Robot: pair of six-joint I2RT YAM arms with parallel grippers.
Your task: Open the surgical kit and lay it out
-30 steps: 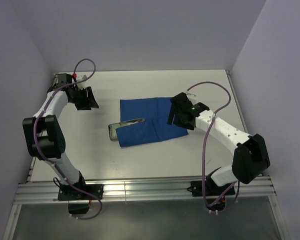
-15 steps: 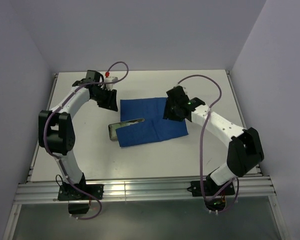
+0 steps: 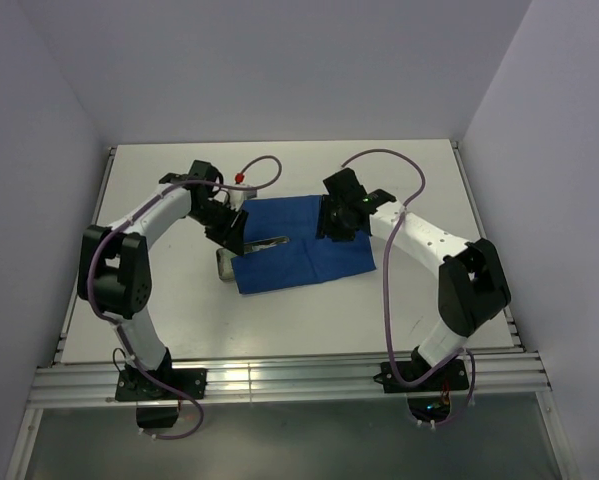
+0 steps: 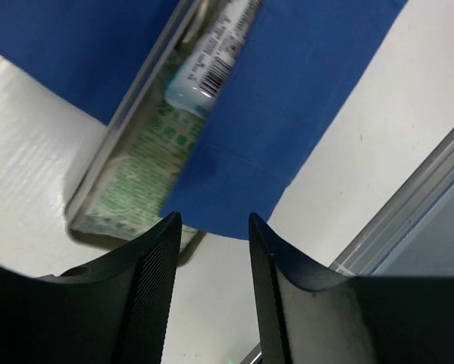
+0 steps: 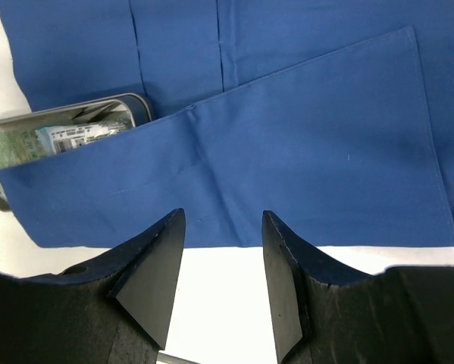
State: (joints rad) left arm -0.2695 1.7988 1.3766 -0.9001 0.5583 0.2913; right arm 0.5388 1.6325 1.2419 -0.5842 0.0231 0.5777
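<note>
The surgical kit lies mid-table: a royal-blue cloth wrap (image 3: 304, 245) partly folded over a small steel tray (image 3: 223, 264). My left gripper (image 3: 234, 234) hovers at the tray's left end, open, with nothing between its fingers. In the left wrist view the gripper (image 4: 211, 227) sits just off the cloth's (image 4: 287, 98) corner. The tray rim (image 4: 128, 114) there holds a whitish packet (image 4: 204, 72) and a green-printed packet (image 4: 136, 182). My right gripper (image 3: 330, 224) hangs over the wrap's far right part. In the right wrist view it (image 5: 223, 220) is open at the cloth's (image 5: 310, 152) edge, with the tray (image 5: 138, 99) at upper left.
The white tabletop (image 3: 309, 310) is ringed by lilac walls. A metal rail (image 3: 279, 382) runs along the near edge with both arm bases on it. Purple cables loop above each arm.
The left arm has swung right from the far left corner to the tray's end. The right arm has moved left over the wrap. Both grippers' jaws have narrowed.
</note>
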